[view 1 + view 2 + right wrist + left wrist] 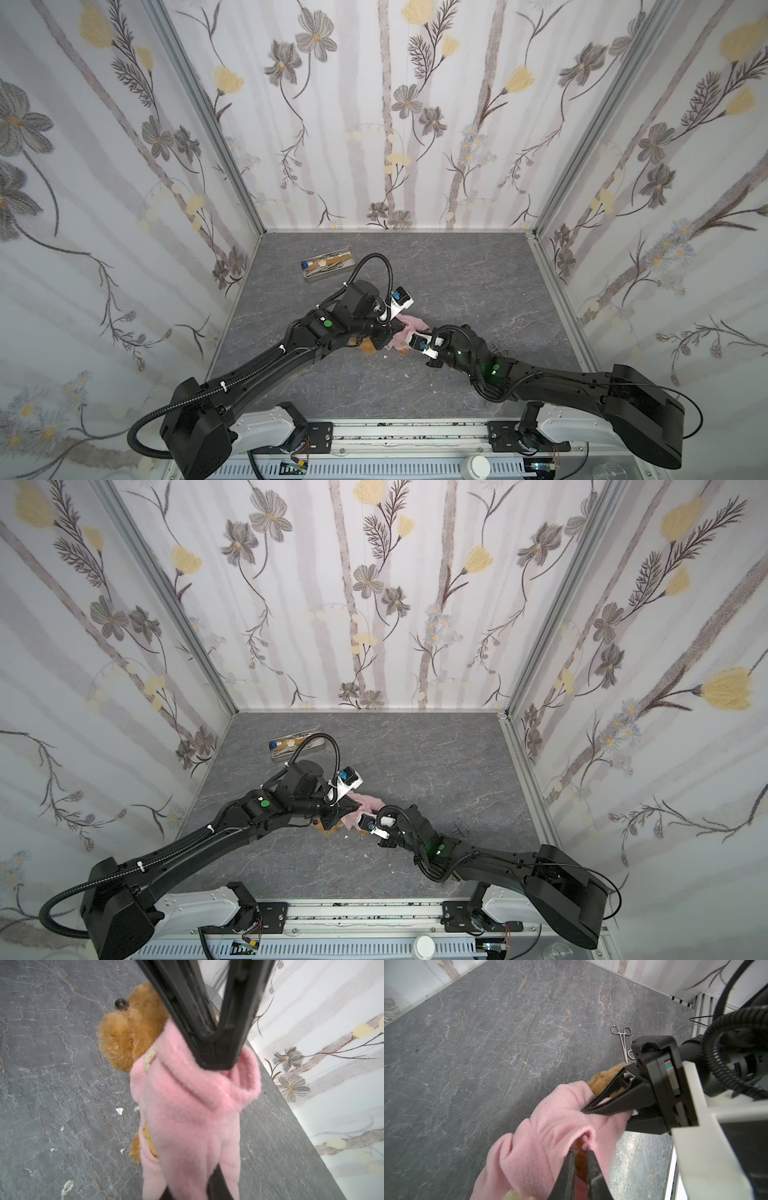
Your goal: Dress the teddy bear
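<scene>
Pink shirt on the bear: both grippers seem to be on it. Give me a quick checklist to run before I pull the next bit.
1. Left gripper shut on the pink shirt: ok.
2. Right gripper shut on a fold of the shirt: ok.
3. Teddy bear head free of fabric: ok.
4. Bear's arms through the sleeves: cannot tell, the fabric hides them.
5. Forceps clear of the bear: ok. They lie on the table close by, and their tips run behind the right gripper.
</scene>
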Controlling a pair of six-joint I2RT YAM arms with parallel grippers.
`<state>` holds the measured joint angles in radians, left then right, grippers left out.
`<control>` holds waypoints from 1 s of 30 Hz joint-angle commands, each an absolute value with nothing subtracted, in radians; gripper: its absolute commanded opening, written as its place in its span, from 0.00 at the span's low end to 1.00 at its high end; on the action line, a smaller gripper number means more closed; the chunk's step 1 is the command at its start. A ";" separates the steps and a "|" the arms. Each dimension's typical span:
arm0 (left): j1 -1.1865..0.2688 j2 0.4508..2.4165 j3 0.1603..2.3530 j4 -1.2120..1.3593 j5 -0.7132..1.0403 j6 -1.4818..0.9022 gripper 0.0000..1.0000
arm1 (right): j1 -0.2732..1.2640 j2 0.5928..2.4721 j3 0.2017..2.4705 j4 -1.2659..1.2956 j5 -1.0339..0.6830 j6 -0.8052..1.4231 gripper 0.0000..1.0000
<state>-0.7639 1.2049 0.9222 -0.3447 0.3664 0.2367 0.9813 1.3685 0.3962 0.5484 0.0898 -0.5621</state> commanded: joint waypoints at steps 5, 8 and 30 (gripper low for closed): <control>-0.761 1.220 0.945 -0.353 0.340 0.251 0.25 | 0.984 1.374 0.392 0.630 0.104 -0.568 0.03; -0.762 1.227 0.943 -0.362 0.353 0.261 0.25 | 0.985 1.374 0.390 0.635 0.107 -0.566 0.03; -0.745 1.242 0.957 -0.382 0.387 0.294 0.19 | 0.986 1.356 0.377 0.638 0.117 -0.559 0.02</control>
